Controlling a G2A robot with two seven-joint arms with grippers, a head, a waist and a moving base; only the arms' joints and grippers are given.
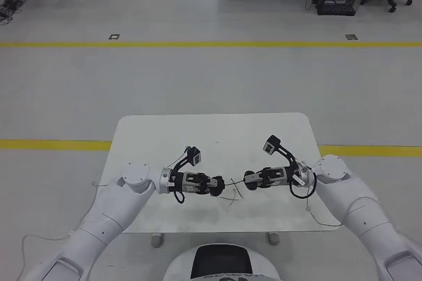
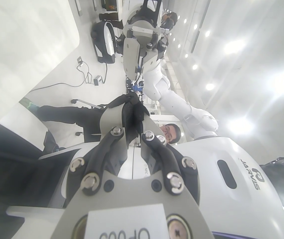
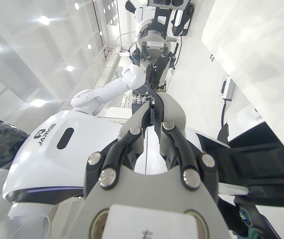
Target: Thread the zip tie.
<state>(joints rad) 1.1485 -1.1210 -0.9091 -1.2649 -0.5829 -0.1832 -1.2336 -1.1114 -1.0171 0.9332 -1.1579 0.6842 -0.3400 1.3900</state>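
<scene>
Left gripper (image 1: 216, 185) and right gripper (image 1: 246, 179) clenched their fingers (image 3: 174, 111) on the zip tie (image 1: 232, 183) above the counter (image 1: 211, 133); its tip needed a square, slow entry.

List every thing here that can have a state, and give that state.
left gripper: shut on one end of the zip tie
right gripper: shut on the other end
zip tie: spans between the two grippers; whether threaded cannot be told
pale loose strands: lying unheld on the table
</scene>
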